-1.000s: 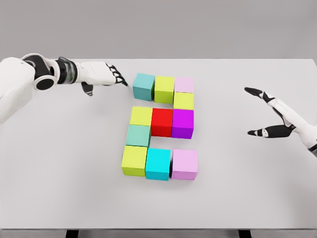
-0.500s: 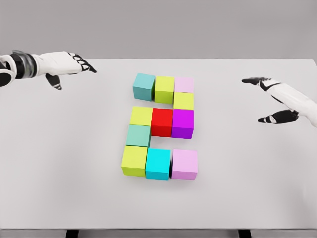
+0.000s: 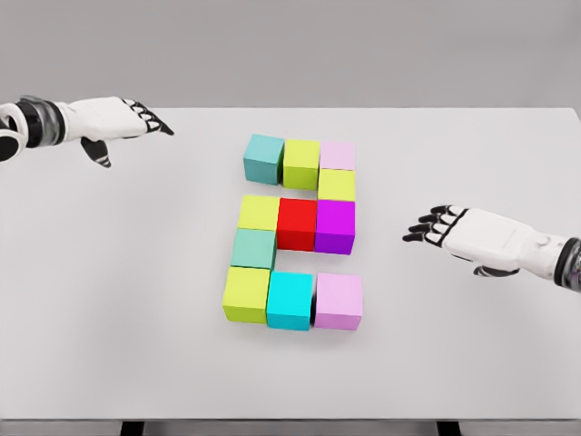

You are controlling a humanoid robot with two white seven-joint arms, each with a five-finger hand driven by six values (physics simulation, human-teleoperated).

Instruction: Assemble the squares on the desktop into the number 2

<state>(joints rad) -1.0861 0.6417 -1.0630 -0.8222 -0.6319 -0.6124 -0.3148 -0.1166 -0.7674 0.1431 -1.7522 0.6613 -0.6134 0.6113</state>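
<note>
right hand (image 3: 467,238) of mine sits at the right of the frame, just below mid-height, palm down over the white table (image 3: 109,300), fingers loosely spread and pointing left toward the blocks, holding nothing and apart from them. left hand (image 3: 113,123) is in the upper left near the table's far edge, fingers stretched out to the right, thumb hanging down, also empty and well apart from the blocks.

at the centre of the frame the cubes lie pressed together in the shape of a 2. top row, left to right: teal cube (image 3: 263,157), yellow-green cube (image 3: 301,163), pale pink cube (image 3: 338,154). below the pink one sits a second yellow-green cube (image 3: 337,184). middle row: yellow-green block (image 3: 259,212), red cube (image 3: 297,222), purple cube (image 3: 335,226). under the left end of that row is a teal block (image 3: 253,248). bottom row: large yellow-green cube (image 3: 246,293), cyan cube (image 3: 290,299), pink cube (image 3: 338,301).
</note>
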